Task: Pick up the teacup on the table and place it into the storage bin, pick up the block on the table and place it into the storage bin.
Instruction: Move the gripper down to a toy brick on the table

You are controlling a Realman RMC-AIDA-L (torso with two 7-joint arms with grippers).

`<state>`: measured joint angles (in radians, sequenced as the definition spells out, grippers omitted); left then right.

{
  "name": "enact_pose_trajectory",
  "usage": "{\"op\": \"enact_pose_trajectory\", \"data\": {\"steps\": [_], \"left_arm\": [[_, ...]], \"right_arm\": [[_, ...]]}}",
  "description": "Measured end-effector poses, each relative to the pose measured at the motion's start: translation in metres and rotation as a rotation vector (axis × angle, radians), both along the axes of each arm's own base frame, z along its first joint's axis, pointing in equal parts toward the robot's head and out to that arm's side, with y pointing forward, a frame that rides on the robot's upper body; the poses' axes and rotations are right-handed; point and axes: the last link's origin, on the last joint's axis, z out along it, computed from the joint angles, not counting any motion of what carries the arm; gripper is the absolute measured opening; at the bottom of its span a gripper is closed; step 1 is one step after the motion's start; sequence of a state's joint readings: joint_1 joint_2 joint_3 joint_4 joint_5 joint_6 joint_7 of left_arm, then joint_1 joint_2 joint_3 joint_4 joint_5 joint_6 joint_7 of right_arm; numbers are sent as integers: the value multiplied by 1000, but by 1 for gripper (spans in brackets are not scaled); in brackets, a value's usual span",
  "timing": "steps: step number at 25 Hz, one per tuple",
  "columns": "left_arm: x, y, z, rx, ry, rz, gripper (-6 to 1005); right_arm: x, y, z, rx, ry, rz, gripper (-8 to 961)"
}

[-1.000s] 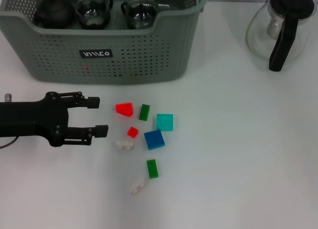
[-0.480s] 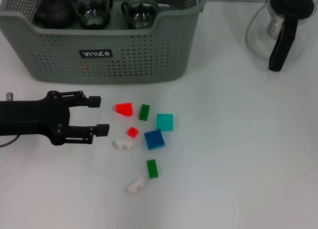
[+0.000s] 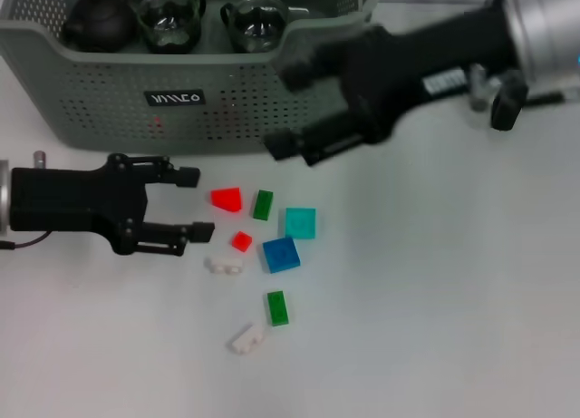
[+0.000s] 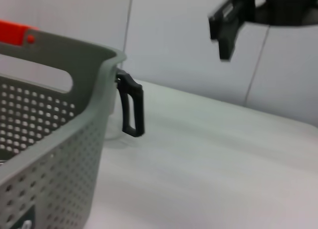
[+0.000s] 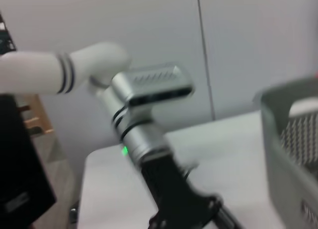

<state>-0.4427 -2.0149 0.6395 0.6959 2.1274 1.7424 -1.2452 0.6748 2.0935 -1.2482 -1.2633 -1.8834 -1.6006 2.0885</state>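
**Both grippers over the table, neither holding anything**

Currently left gripper [image 3: 192, 201] low over table [image 3: 435, 300], fingers spread wide, empty. Just ahead of its fingertips: red block [image 3: 227, 199] and small red block [image 3: 241, 241]; white block [image 3: 223, 265] just below. Right gripper [image 3: 288, 108] above the blocks, in front of storage bin [image 3: 236, 110], fingers apart, empty. Teacups [image 3: 170, 19] inside the bin.

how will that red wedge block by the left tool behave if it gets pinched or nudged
The red wedge block looks like rigid plastic, so probably stiff and light. Its sloped face may let the open left tool slip off. Lying flat on the table, it should slide rather than roll.
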Motion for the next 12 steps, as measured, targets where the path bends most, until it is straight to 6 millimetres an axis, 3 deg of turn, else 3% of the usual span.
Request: {"op": "enact_pose_trajectory", "data": {"steps": [4,12], "left_arm": [[3,3,-2,-47,73,-37,797],[21,7,-20,-199,316,-65,798]], "right_arm": [[26,-6,-3,-26,-2,-88,945],[52,0,-15,-43,5,-155,945]]}}
